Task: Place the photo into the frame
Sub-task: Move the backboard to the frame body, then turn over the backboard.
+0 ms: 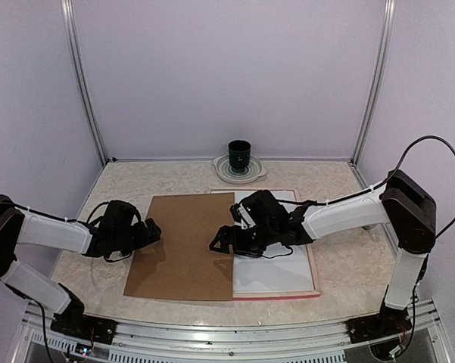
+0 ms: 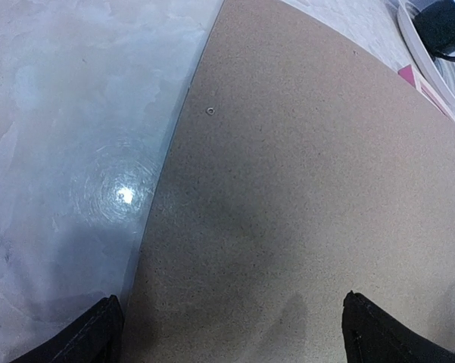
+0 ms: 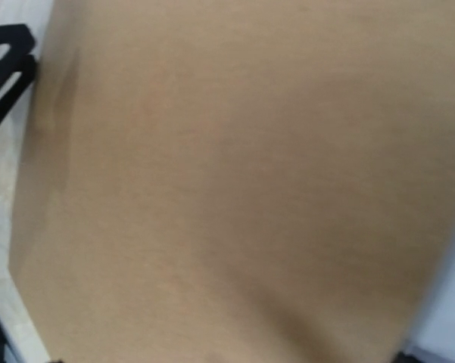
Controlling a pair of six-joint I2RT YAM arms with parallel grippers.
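The left jaws hang released, fingers spread above the brown backing board's edge. The right jaws, likewise released, face them across it, probably to lift it together. The frame lies beneath the right jaws, half covered; the photo is hidden.

The left arm and right arm reach inward toward each other, forearms low and nearly level. The left gripper points right with its 2 fingers spread wide. The right gripper points left and slightly downward, jaws also wide apart.
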